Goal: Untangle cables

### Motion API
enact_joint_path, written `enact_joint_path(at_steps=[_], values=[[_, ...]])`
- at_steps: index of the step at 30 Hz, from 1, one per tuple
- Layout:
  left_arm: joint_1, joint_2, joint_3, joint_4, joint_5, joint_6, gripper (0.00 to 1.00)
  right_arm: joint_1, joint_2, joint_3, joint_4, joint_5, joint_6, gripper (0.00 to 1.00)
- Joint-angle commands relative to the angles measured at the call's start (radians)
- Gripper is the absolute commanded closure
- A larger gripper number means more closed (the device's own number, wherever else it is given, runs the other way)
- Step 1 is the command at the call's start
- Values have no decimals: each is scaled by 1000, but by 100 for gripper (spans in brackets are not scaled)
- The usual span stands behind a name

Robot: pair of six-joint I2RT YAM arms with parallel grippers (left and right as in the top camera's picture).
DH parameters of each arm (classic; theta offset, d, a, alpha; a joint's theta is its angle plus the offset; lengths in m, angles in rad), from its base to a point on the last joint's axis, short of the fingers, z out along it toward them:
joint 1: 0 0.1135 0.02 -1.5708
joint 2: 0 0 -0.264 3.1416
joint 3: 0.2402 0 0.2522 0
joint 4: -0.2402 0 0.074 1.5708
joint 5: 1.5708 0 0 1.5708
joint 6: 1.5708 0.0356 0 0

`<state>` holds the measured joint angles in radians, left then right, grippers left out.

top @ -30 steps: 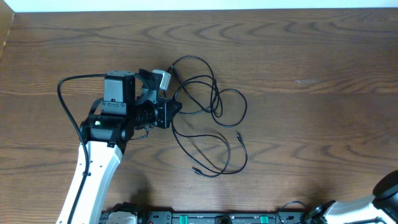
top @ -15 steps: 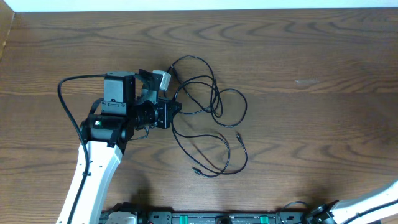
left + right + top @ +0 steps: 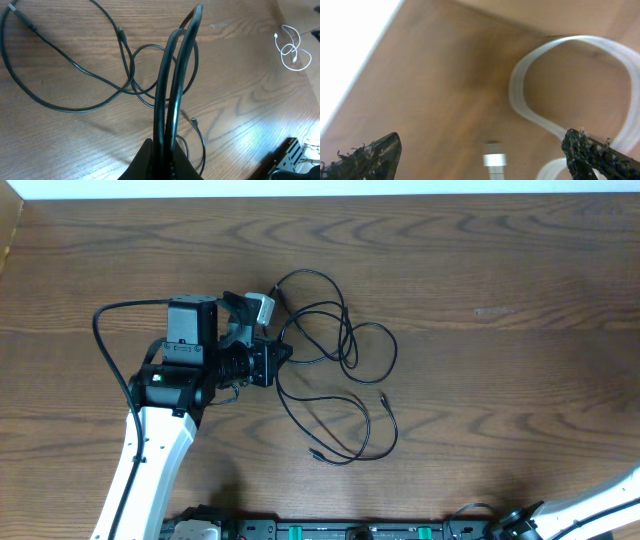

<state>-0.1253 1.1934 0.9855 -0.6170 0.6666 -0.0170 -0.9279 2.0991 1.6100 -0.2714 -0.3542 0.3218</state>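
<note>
A dark brown table (image 3: pixel 500 380) with pronounced wood grain is seen filling nearly the whole overhead view, bordered along its far edge by a narrow white strip (image 3: pixel 320 187), while a bright patch of glare (image 3: pixel 260 135) is cast across its surface in the left wrist view.

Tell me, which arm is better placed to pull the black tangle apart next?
Left. The left gripper is shut on strands of the black cables at the tangle. The right gripper is open, away from it, over a white cable.
</note>
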Motion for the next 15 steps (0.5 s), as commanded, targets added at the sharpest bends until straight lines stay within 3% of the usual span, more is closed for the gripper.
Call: enact_joint_path(at_steps=[1, 7, 11, 15], values=[[2, 4, -15, 2, -6, 21, 92, 49, -14, 11, 46, -336, 140, 1], [2, 4, -15, 10, -39, 21, 92, 179, -14, 15, 28, -506, 74, 1], [2, 4, -15, 12, -142, 21, 93, 300, -14, 15, -60, -512, -60, 1], [2, 4, -15, 23, -126, 21, 93, 448, -14, 15, -196, -457, -200, 1]])
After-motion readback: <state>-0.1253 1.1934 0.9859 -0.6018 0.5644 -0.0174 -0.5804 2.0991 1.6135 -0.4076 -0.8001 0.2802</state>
